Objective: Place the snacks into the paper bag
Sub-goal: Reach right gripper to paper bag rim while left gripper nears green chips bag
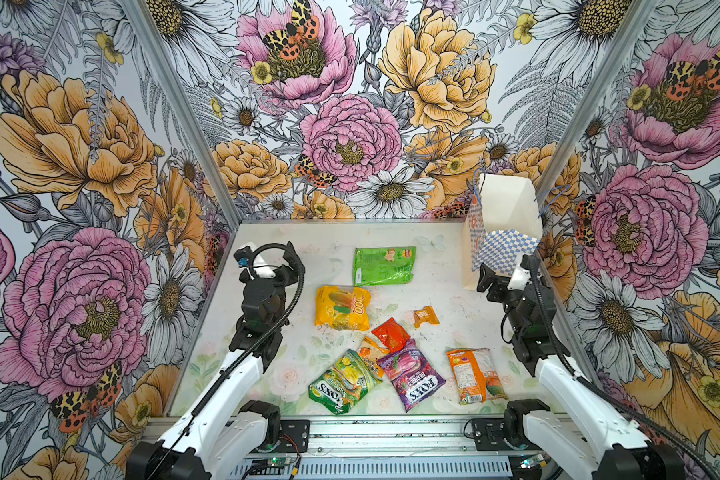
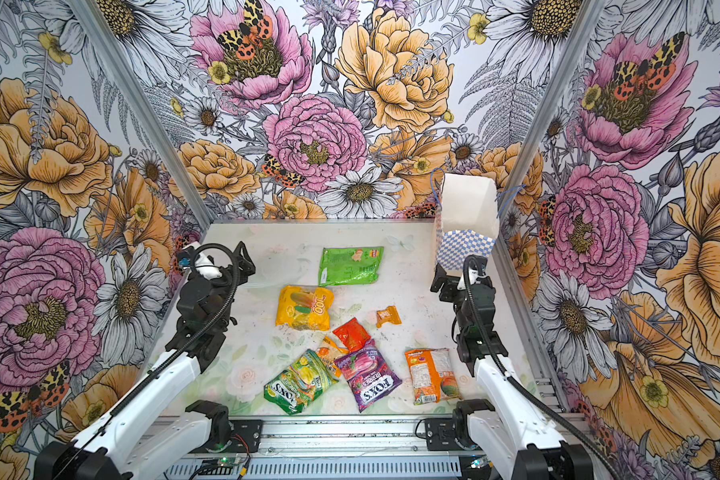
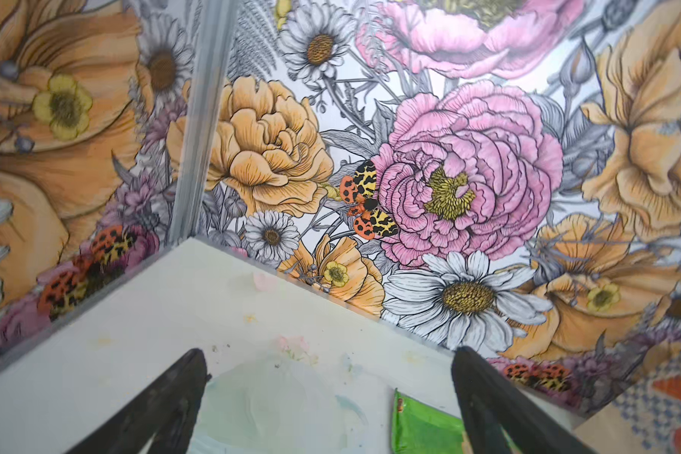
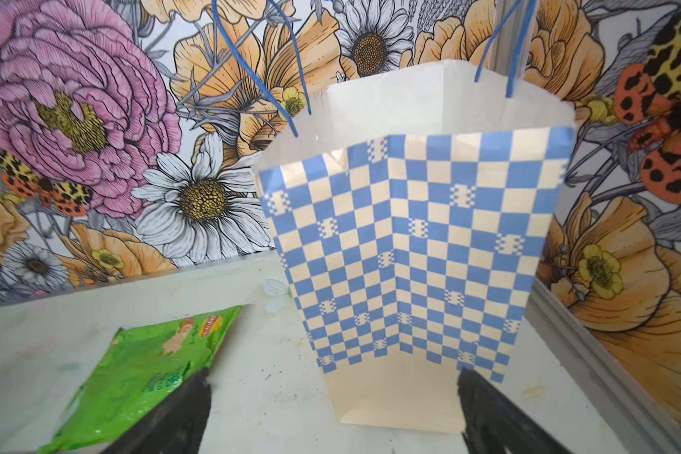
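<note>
A: What is hidden?
B: 1 small orange packet [image 1: 367, 353] is partly covered by 2 FOX'S packets [image 1: 412, 380]. The left fingers [image 3: 166, 408] and right fingers [image 4: 492, 416] are cut off, spread wide, with nothing held.
A: The surface?
B: A pale, scuffed bench [image 1: 441, 274], walled by floral panels [image 1: 350, 137].
A: Counts?
B: 8 snacks [image 1: 341, 307] are laid on it. 1 paper bag [image 1: 504, 245] is stood upright in the far right corner.
</note>
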`<state>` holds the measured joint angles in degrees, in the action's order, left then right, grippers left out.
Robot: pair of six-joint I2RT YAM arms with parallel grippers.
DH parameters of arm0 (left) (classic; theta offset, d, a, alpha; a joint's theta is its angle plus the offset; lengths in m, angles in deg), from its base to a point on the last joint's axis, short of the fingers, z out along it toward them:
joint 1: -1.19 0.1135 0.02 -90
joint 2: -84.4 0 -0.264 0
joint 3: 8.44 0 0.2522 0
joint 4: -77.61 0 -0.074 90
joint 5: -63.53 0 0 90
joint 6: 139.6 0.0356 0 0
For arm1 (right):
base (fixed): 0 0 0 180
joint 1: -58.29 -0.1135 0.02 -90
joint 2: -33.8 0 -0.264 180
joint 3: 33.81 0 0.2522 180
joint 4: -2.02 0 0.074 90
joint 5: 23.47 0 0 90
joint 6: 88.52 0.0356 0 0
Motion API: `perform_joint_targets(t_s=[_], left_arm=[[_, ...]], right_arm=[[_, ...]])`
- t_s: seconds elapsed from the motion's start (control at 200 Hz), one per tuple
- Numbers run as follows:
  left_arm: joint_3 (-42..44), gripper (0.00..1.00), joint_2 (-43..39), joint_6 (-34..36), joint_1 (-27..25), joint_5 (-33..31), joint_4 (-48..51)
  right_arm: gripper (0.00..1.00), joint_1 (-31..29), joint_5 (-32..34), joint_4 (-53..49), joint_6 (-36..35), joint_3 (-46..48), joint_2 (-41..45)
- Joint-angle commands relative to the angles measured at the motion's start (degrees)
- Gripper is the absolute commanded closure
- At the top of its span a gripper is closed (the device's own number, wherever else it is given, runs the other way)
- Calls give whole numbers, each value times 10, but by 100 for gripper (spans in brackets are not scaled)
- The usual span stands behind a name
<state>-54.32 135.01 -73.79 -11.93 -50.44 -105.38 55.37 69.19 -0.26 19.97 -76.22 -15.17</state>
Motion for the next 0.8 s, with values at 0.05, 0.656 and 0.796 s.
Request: perform_joint_targets(t_s=[0.05,0.656,0.796], left_arm=[[52,1,-89,-151,13,22,62],[-57,1,-19,-102,-72,146,223],[-34,1,-41,-54,-106,98,226]], right_arm=[[0,15,-131,-182,96,-86,51],[0,42,-27,-422,101,-338,31],[1,42,23,-490,77,-433,-40]])
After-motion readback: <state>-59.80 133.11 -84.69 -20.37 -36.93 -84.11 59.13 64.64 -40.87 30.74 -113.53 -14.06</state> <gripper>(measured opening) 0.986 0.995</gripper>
